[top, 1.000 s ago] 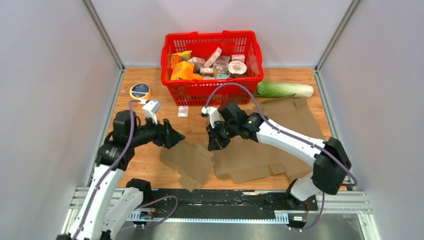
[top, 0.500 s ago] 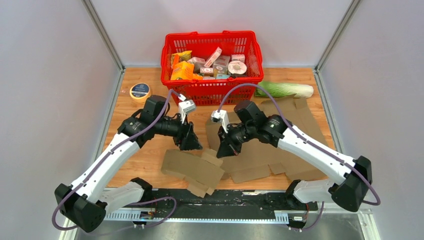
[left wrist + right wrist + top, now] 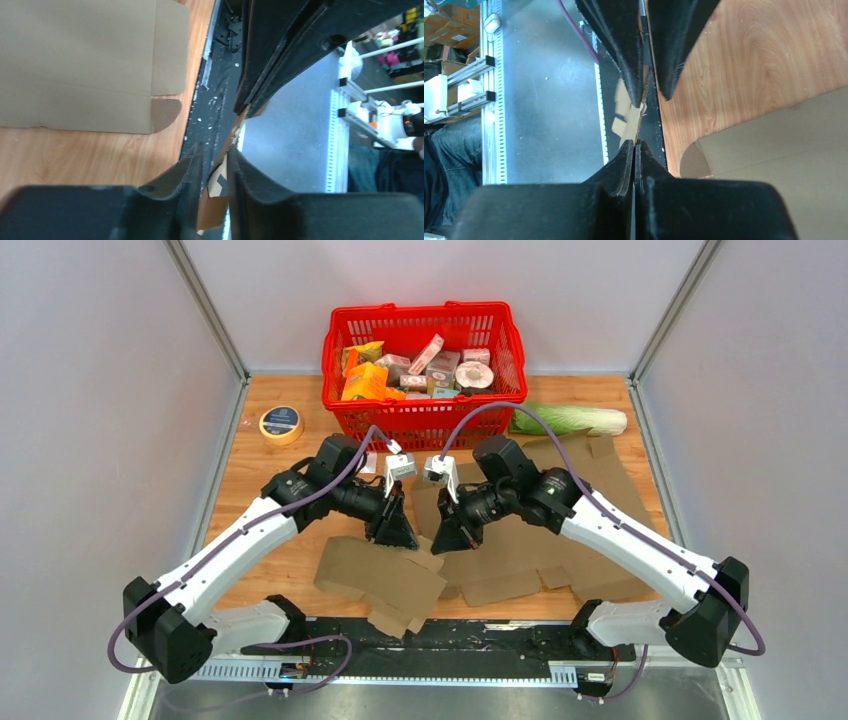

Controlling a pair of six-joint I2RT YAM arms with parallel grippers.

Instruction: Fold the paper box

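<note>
The paper box is a flattened brown cardboard blank near the table's front edge, with one flap raised at its upper right. My right gripper is shut on the thin edge of that flap, its fingertips pressed together on the cardboard. My left gripper faces it from the left. In the left wrist view its jaws stand narrowly apart with the brown flap between the pads. The right gripper's fingers show just beyond.
A red basket of groceries stands at the back. A tape roll lies at the far left and a green cabbage at the back right. A second cardboard sheet lies under the right arm. A black rail runs along the near edge.
My left arm swung right to the raised flap and its jaws narrowed around it. The right gripper stayed shut and shifted slightly right with the flap.
</note>
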